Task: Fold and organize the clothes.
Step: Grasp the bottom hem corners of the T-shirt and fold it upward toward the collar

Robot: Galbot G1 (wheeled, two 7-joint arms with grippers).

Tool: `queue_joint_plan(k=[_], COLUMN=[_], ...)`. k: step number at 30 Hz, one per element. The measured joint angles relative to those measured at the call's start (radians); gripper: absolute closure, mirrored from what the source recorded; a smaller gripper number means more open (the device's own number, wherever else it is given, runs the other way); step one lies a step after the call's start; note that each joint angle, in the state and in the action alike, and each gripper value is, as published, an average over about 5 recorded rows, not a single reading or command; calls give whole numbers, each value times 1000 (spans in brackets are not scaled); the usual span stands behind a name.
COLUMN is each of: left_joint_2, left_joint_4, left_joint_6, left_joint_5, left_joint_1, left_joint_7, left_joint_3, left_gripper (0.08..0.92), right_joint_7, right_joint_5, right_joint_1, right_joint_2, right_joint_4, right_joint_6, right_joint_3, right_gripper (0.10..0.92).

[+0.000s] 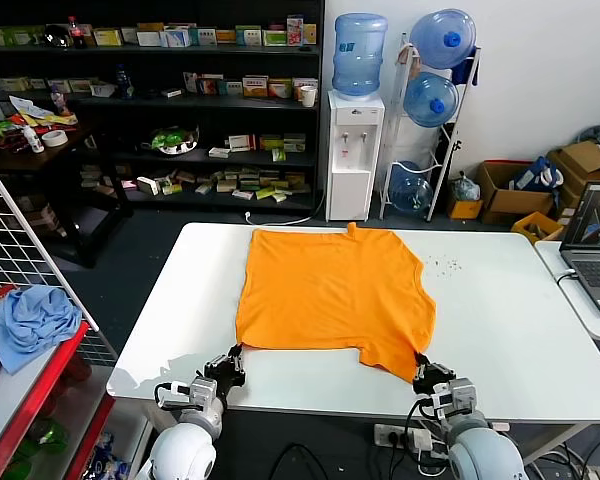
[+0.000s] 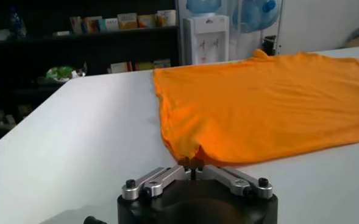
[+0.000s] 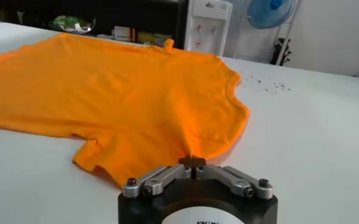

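A: Where does the T-shirt (image 1: 330, 295) lie?
B: Flat on the white table (image 1: 500, 320), short of its near edge.
A: Grippers?
B: The left gripper (image 1: 236, 355) pinches the shirt's near left corner; the right gripper (image 1: 421, 366) pinches its near right corner.

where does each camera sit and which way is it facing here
Head view: on the robot's head, looking forward and down at the white table with the orange T-shirt; left gripper and right gripper both show, pinching its near edge.
Left wrist view: on the left arm, facing across the table; left gripper shut on the shirt's near corner.
Right wrist view: on the right arm; right gripper shut on the shirt's shoulder.
Shared: the orange T-shirt and the water dispenser.
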Motion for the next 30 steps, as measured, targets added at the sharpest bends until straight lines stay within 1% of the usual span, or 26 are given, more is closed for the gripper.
queue_joint_plan(k=[5, 13, 20, 25, 30], left_joint_2=[29, 70, 84, 83, 76], left_joint_4=[-63, -150, -205, -217, -214], left_joint_6=[-7, -30, -53, -63, -79], left_joint_5=[14, 43, 74, 89, 106], left_joint_1=[57, 181, 282, 298, 264], left_joint_7=[-2, -13, -22, -27, -26], left_joint_3=[-7, -30, -38, -38, -33], left_gripper=[908, 908, 908, 908, 908], right_joint_7=[-1, 0, 8, 14, 14], right_joint_5=[-17, -42, -57, -58, -53], right_joint_1=[-85, -207, -273, -276, -230], right_joint_2=[-22, -51, -66, -81, -93], right_joint_4=[72, 153, 202, 214, 192], right_joint_6=[1, 12, 25, 49, 81], right_joint_3=[27, 71, 81, 81, 77], right_gripper=[901, 901, 901, 901, 901])
